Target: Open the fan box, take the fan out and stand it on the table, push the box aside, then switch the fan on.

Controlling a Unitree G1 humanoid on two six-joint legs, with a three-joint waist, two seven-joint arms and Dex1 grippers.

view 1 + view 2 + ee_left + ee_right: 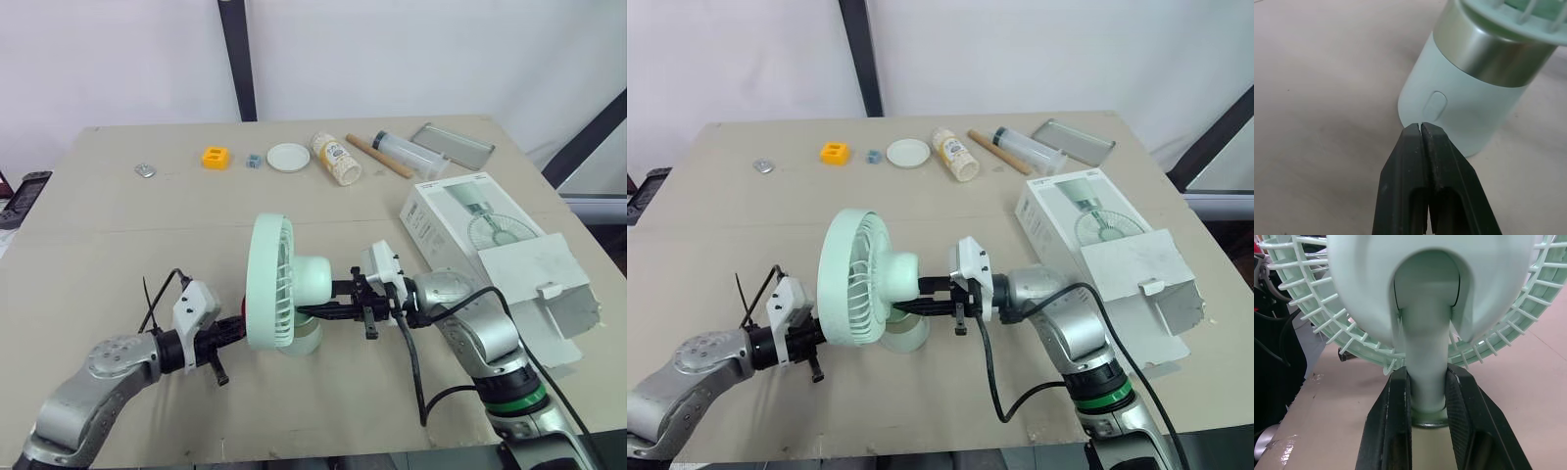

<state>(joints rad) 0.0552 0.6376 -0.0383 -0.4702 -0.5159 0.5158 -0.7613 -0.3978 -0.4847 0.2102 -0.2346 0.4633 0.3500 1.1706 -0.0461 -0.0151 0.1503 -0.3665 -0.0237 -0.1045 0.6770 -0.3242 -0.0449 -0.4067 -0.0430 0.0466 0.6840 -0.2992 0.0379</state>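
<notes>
- Fingers of the left gripper [1421, 126] are pressed flat together with nothing between them. You see their tips at the wall of the fan's base, just under the oval button [1436, 105]. You cannot tell whether they touch it.
- Next comes the pale green desk fan [279, 284], which stands upright on the beige wooden table [118, 245], near its front edge, between your two arms. Its round cage faces your left side. A brushed metal band [1488, 49] runs round the top of the base.
- On the fan's other side, the right gripper [328, 311] is clamped on the fan's neck. One black finger [1398, 396] sits on each side of the stem, just above the base.
- Further right, the white cardboard fan box [470, 220] lies flat on the table, apart from the fan and close by your right arm. It has a fan picture on top. Its end flap [539, 279] hangs open on the side nearer you.
- Along the far edge you have a row, well apart from the fan:
  - a small silver metal piece [145, 170]
  - a yellow plastic block [216, 157]
  - a small grey-blue piece [254, 161]
  - a white round lid [288, 157]
  - a cream patterned bottle [336, 159] on its side
  - a wooden stick [379, 156] just beside a clear plastic tube [409, 155]
  - a grey metal tray [452, 144]
</notes>
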